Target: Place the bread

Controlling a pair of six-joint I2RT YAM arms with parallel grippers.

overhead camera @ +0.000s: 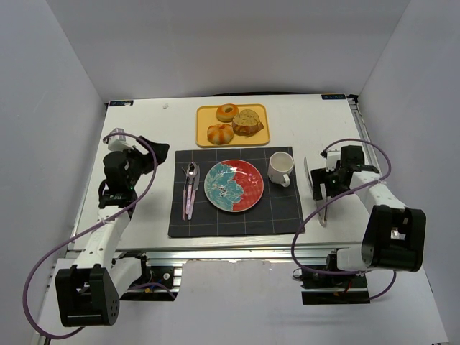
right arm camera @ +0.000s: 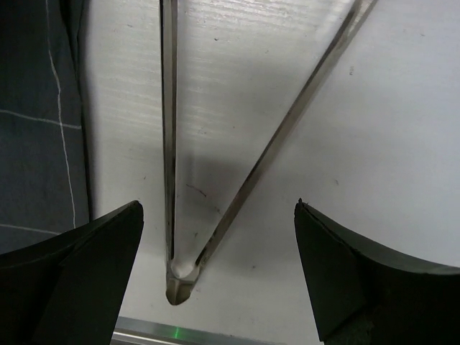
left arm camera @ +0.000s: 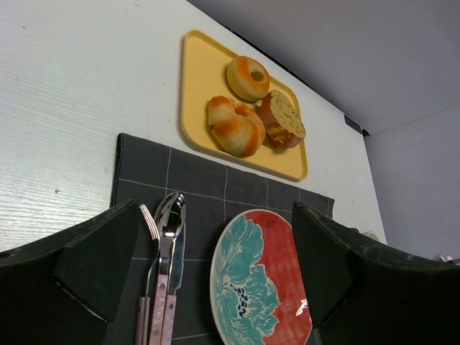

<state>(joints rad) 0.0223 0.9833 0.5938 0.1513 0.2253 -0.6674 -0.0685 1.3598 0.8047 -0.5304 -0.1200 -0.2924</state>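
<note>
Small thick golden-yellow bread slice with brown crust [overhead camera: 227, 112] lies on yellow plastic tray [overhead camera: 203, 116] at rear of white tabletop [overhead camera: 144, 122], beside round orange bun [overhead camera: 220, 134]. Left jaws wide, empty. Right jaws wide, straddling metal tongs [right arm camera: 169, 144], not gripping.

The left arm [overhead camera: 108, 233] and right arm [overhead camera: 377, 198] bend inward. The left hand [left arm camera: 215, 262] and right hand [right arm camera: 219, 262] both hold their fingers [left arm camera: 93, 266] spread wide apart.

White surface [overhead camera: 140, 136] w/ faint grain, alu rail [overhead camera: 237, 252] along near edge. Plain pale-grey walls on 3 sides: back wall [overhead camera: 215, 43], left wall [overhead camera: 43, 108], right wall [overhead camera: 420, 79]. Light even, shadows soft.
</note>
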